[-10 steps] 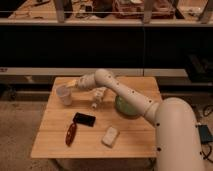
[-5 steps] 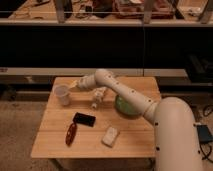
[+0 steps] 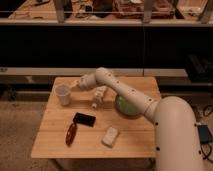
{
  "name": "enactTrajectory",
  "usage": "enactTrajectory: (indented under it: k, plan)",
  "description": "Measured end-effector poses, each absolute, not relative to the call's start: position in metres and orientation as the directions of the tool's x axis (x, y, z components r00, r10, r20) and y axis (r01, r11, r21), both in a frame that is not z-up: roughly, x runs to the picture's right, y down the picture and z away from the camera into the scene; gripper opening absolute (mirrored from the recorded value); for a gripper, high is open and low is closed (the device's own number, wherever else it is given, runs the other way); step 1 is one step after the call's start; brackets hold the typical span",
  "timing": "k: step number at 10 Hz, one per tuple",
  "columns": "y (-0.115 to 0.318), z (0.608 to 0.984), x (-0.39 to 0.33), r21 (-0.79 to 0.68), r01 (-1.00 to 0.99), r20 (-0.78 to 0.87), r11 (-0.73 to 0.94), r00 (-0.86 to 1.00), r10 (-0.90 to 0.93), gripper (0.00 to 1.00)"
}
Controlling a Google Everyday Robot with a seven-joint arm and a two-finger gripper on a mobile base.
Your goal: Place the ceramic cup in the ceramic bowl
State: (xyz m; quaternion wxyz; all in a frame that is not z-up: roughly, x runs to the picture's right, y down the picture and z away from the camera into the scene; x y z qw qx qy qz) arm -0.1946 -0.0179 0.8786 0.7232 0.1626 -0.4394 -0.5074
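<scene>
The small white ceramic cup [image 3: 63, 94] stands upright on the left part of the wooden table [image 3: 55, 135]. The dark green ceramic bowl [image 3: 127, 107] sits at the table's right side, partly hidden behind my arm. My gripper [image 3: 75, 85] is at the end of the arm stretched leftward over the table, just right of the cup's rim and slightly above it. The cup is not lifted.
A white elongated bottle-like object [image 3: 98, 96] lies near the table's middle. A black phone [image 3: 84, 119], a reddish-brown oblong object [image 3: 71, 134] and a white packet [image 3: 110, 136] lie toward the front. Dark shelving stands behind the table.
The gripper has barely moved. The cup has shifted slightly left; the other objects have not moved.
</scene>
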Motion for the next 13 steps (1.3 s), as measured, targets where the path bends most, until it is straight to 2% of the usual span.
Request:
enactTrajectory:
  k: [2, 3, 13]
  plan:
    - [-0.019, 0.875, -0.197, 0.685, 0.600, 0.462, 0.412, 0.079, -0.883, 0.75]
    - [-0.020, 0.873, -0.199, 0.688, 0.604, 0.457, 0.402, 0.070, -0.887, 0.80]
    - [-0.019, 0.880, -0.206, 0.667, 0.648, 0.458, 0.369, 0.034, -0.888, 0.80]
